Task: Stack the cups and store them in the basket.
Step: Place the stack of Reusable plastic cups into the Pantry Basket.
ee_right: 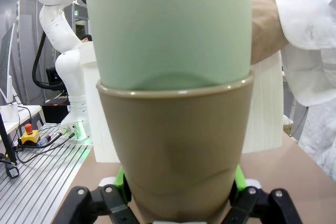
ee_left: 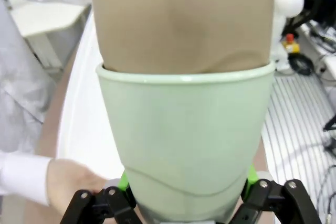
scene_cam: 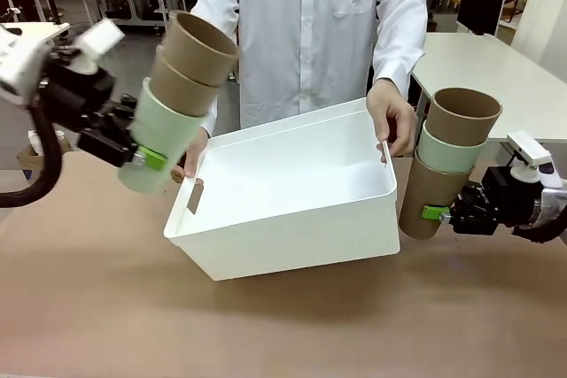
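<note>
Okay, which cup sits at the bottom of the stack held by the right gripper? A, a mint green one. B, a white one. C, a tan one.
C: the right gripper clamps a tan cup, and a mint cup is nested in it.

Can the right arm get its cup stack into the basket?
Probably yes: the right gripper holds its stack beside the basket, whose open mouth faces the robot; only the person's hand on that end crowds it.

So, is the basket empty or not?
Empty: the basket is bare white inside; the left gripper and right gripper hold the cups outside it.
</note>
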`<state>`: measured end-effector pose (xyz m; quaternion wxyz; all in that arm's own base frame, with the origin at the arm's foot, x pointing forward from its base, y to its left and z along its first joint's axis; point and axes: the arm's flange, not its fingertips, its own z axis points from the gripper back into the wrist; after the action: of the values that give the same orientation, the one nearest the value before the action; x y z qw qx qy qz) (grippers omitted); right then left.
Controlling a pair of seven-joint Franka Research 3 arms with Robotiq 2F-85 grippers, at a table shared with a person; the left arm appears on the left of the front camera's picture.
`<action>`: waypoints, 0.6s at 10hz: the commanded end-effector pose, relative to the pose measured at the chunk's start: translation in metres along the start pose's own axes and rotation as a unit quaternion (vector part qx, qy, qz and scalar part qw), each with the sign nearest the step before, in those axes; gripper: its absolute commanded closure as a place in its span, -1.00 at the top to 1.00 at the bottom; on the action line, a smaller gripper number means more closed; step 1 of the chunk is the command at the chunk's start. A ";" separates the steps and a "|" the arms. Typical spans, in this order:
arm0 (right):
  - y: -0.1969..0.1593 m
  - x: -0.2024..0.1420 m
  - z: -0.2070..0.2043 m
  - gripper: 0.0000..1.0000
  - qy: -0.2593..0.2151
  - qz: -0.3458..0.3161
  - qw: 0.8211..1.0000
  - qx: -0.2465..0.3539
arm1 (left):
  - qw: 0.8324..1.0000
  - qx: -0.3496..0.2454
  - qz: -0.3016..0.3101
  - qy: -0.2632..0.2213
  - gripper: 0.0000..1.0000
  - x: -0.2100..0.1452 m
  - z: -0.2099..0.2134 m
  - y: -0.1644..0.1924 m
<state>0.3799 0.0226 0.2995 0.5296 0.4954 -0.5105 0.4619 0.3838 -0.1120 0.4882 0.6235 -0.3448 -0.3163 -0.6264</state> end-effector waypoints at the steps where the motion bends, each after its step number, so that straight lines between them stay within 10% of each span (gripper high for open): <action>1: 0.000 0.005 0.000 0.71 -0.001 0.006 1.000 -0.001 | 0.998 -0.013 0.014 0.065 0.69 0.025 -0.031 0.011; 6: 0.000 0.005 0.000 0.71 -0.001 0.006 1.000 -0.001 | 0.988 -0.014 0.030 0.149 0.69 0.051 -0.116 0.039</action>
<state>0.3799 0.0226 0.2995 0.5297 0.4954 -0.5105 0.4619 0.4071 -0.2317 0.4572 0.6676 -0.2740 -0.2114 -0.6593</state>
